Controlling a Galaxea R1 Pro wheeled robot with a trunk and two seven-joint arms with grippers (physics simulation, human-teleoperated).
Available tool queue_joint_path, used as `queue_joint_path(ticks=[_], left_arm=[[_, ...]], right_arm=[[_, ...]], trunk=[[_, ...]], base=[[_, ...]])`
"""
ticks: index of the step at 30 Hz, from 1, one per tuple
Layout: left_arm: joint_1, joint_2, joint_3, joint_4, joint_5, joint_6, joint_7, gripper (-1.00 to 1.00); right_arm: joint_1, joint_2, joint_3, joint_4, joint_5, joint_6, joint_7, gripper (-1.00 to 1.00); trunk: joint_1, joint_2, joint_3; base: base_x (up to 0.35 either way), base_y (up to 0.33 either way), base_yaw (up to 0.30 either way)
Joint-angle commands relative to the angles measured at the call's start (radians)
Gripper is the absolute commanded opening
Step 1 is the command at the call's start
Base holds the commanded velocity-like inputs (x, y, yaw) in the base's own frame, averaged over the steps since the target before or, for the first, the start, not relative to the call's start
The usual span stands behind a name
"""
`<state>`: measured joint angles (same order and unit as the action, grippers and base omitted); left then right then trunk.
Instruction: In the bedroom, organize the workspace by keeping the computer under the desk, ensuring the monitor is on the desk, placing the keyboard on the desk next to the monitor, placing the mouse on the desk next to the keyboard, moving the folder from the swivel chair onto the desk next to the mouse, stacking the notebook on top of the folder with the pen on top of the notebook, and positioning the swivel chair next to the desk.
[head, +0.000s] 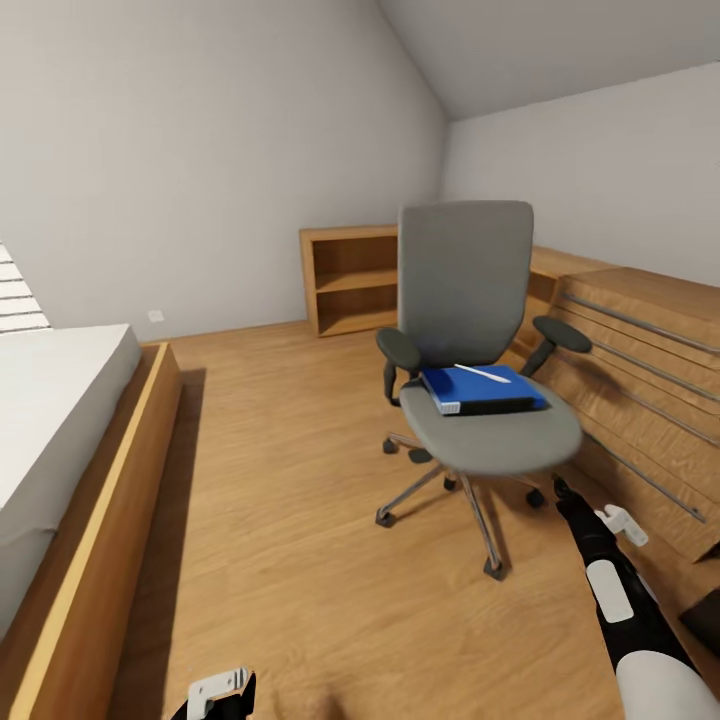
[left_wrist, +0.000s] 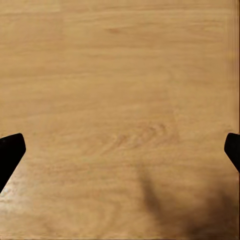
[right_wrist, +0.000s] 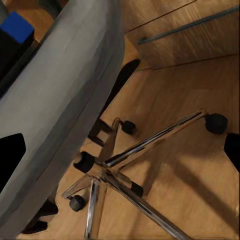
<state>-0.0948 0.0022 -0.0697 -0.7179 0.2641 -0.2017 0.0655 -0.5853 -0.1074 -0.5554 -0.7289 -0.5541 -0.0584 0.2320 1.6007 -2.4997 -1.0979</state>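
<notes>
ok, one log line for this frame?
phase: approaching swivel chair | folder on seat, pen on top | left gripper open, empty | right gripper open, empty

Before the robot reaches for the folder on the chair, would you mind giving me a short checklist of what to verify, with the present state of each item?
1. Folder lies flat on the swivel chair seat: ok.
2. Pen rests on top of the folder and may roll off when it is lifted: not ok.
3. Right claw is open, with both fingertips at the edges of the right wrist view: ok.
4. Right claw is at folder height: not ok; it sits low, beside the seat edge, above the chrome base.
5. Left claw is open and holds nothing, over bare floor: ok.
6. Desk location: cannot tell.
</notes>
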Motion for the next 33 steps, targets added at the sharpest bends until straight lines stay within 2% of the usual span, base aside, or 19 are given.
queue_joint_path(ticks=[1,8,17,26,30,33], left_arm=[[0.0,0.001,-0.005,0.0,0.006,-0.004,0.007,1.0],[0.0,0.001,-0.004,0.0,0.007,-0.004,0.007,1.0],[0.0,-0.01,-0.008,0.0,0.008,-0.005,0.007,1.0],[0.0,-0.012,-0.009,0.001,0.009,-0.001,0.009,1.0],[0.0,-0.012,-0.008,0.017,0.009,0.001,0.012,1.0],[0.0,-0.011,-0.007,0.047,0.01,0.002,0.014,1.0]], right_arm=[[-0.001,0.0,-0.001,0.002,-0.01,-0.002,0.007,1.0],[-0.001,0.0,-0.001,0.002,-0.009,-0.003,0.008,1.0],[-0.001,0.001,0.0,0.035,-0.001,-0.011,0.009,1.0],[-0.002,0.002,0.017,0.137,0.007,-0.013,0.011,1.0],[-0.001,0.002,0.047,0.219,0.032,-0.014,0.011,1.0],[-0.001,0.001,0.082,0.311,0.083,-0.029,0.011,1.0]], trunk=[[-0.001,0.0,0.0],[-0.001,0.0,0.007],[-0.001,0.0,0.009],[-0.035,0.063,0.037],[-0.051,0.091,0.05],[-0.062,0.112,0.059]], base=[[-0.279,-0.131,-0.108],[-0.208,-0.11,-0.133],[-0.031,-0.017,-0.029],[-0.002,-0.001,-0.002],[0.0,0.0,0.0],[0.0,0.0,0.0]])
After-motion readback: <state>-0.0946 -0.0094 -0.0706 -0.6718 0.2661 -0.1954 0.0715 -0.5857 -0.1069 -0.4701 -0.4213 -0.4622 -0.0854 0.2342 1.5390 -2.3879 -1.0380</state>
